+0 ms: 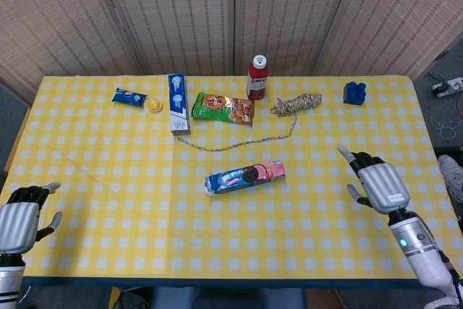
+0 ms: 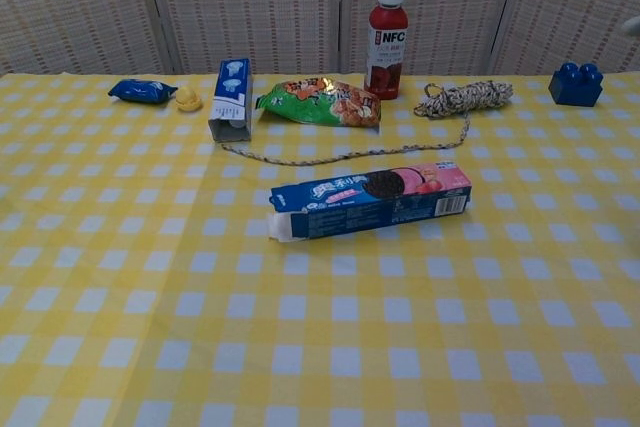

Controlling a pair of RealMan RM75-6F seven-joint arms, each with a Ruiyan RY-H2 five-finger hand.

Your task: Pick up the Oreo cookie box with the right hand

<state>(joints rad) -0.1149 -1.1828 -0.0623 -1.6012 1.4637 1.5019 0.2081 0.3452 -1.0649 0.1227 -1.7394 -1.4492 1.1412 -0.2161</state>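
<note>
R hand [image 1: 377,184] fingers [image 1: 346,157] spread, holding nothing, pointing up-left over the desk's right part, well apart from the Oreo cookie box [image 1: 244,176]. L hand [image 1: 19,218] at the near-left corner, fingers [image 1: 29,193] slightly apart, nothing in them; only the head view shows it.

Oreo cookie box lies flat near desk centre, long axis running left-right w/ the right end tilted a bit toward the back, white end flap at left. Bare cloth between it and the R hand.

Desk [image 1: 108,179] covered w/ yellow-white check cloth. Along the back: small blue packet [image 1: 129,97], yellow bit [image 1: 153,105] just beside it, blue-white carton [image 1: 178,102] lying flat, green snack bag [image 1: 223,108], red NFC bottle [image 1: 257,77] upright, coiled rope [image 1: 296,103] w/ a loose strand trailing toward the carton, blue toy block [image 1: 354,92] near the back-right. Front half of cloth mostly bare.

Behind the desk: woven folding screens [image 1: 231,12]. Grey floor right of the desk, w/ a power strip [image 1: 450,86] & cables.
</note>
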